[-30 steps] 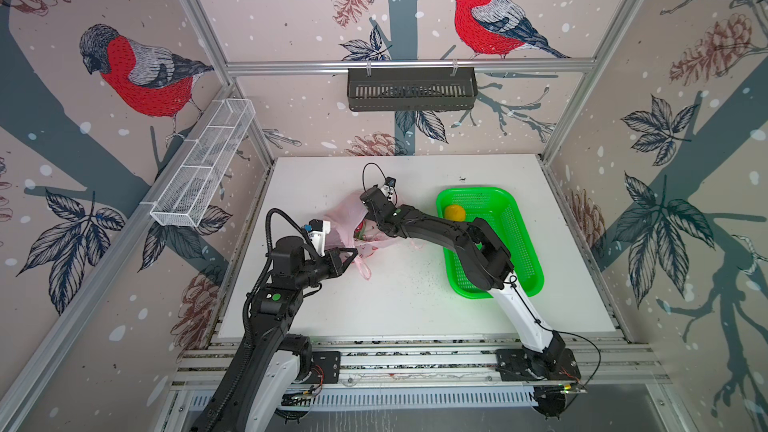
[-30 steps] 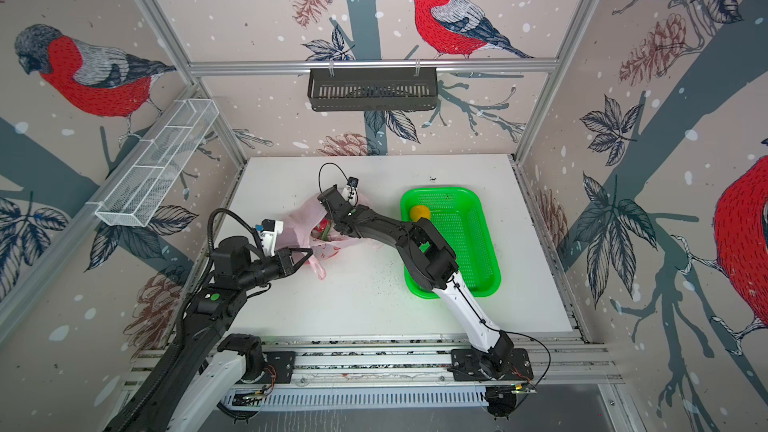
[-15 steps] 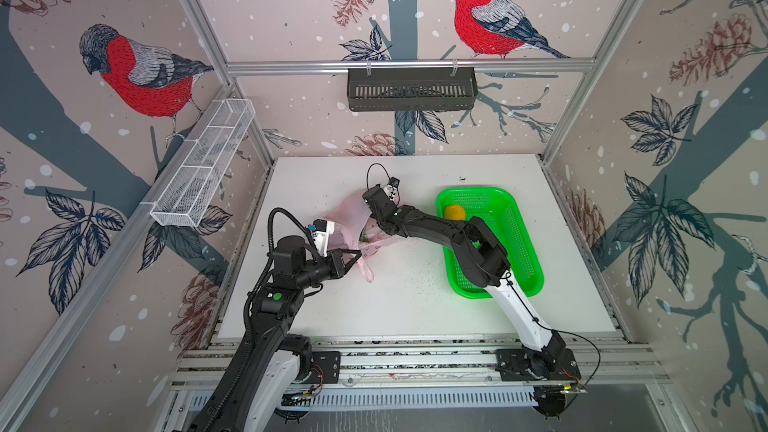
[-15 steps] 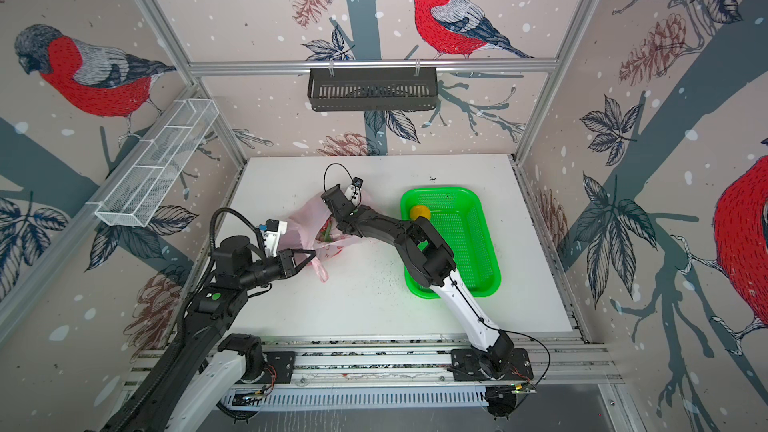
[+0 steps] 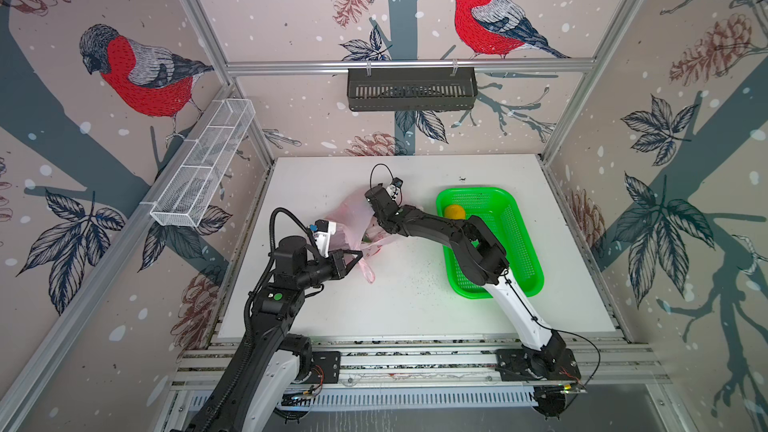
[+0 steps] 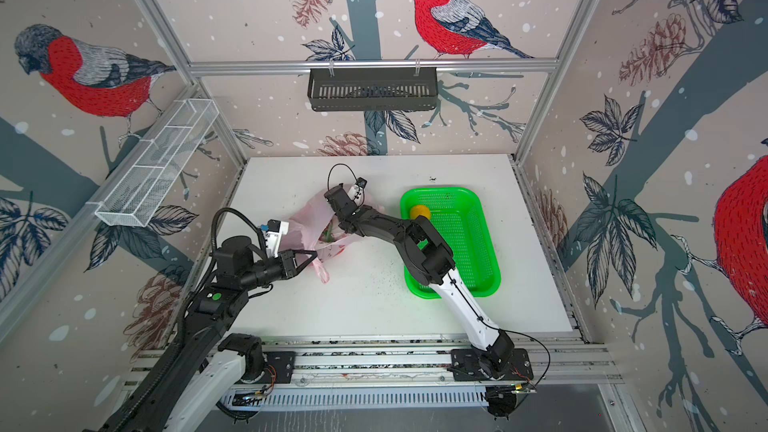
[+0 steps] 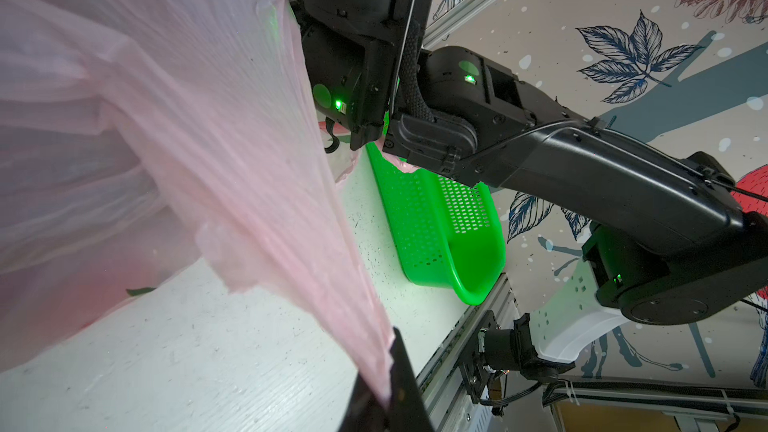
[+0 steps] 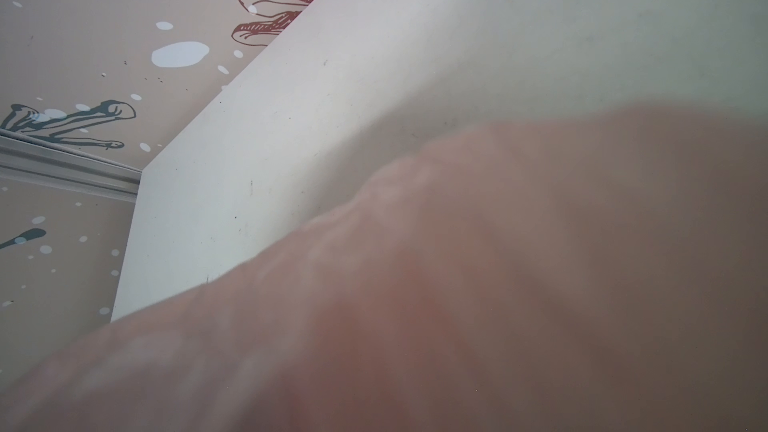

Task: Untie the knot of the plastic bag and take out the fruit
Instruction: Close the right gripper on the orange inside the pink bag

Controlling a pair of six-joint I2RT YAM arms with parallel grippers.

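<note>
The pale pink plastic bag (image 5: 349,214) (image 6: 307,218) lies left of the table's middle with its mouth loose, and no knot shows. My left gripper (image 5: 360,254) (image 6: 316,253) (image 7: 388,371) is shut on a bunched strip of the bag's edge (image 7: 291,222), which is pulled taut. One handle loop (image 5: 368,274) hangs below that grip. My right wrist (image 5: 378,201) leans into the bag's mouth; its fingers are hidden, and pink film (image 8: 498,284) fills about the lower half of the right wrist view. Green and red fruit (image 6: 330,234) shows dimly inside the bag. A yellow-orange fruit (image 5: 455,211) (image 6: 420,211) lies in the basket.
A bright green mesh basket (image 5: 473,191) (image 6: 444,191) (image 7: 436,222) stands on the white table (image 5: 415,305), right of the bag, with the right arm passing over its near left side. A black basket (image 5: 411,89) hangs on the back wall, a white wire shelf (image 5: 203,168) on the left wall.
The right wrist has shifted slightly over the bag's mouth and the film has moved with it. The left gripper keeps its hold and has barely moved.
</note>
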